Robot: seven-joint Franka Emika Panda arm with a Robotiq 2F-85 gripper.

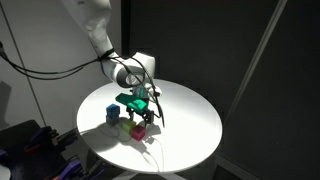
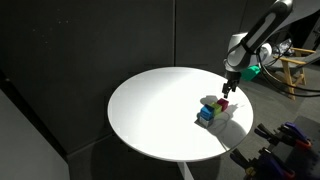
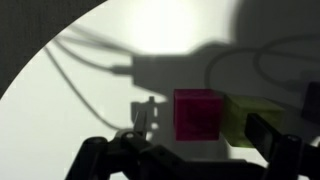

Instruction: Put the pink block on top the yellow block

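Both jaws released, spread wide, hovering over pink block (image 3: 197, 113); it touches yellow block (image 3: 250, 118), side by side on worktop (image 2: 150, 110).

This looks like a robotics lab or test booth: a round white table (image 2: 150, 110) stands alone before dark matte wall panels (image 2: 90, 40), a white robot arm (image 1: 95, 25) trailing a loose black cable (image 1: 45, 71) reaches over it, and a pale wooden frame (image 2: 293, 68) and cluttered dark equipment (image 2: 285, 140) sit at the right
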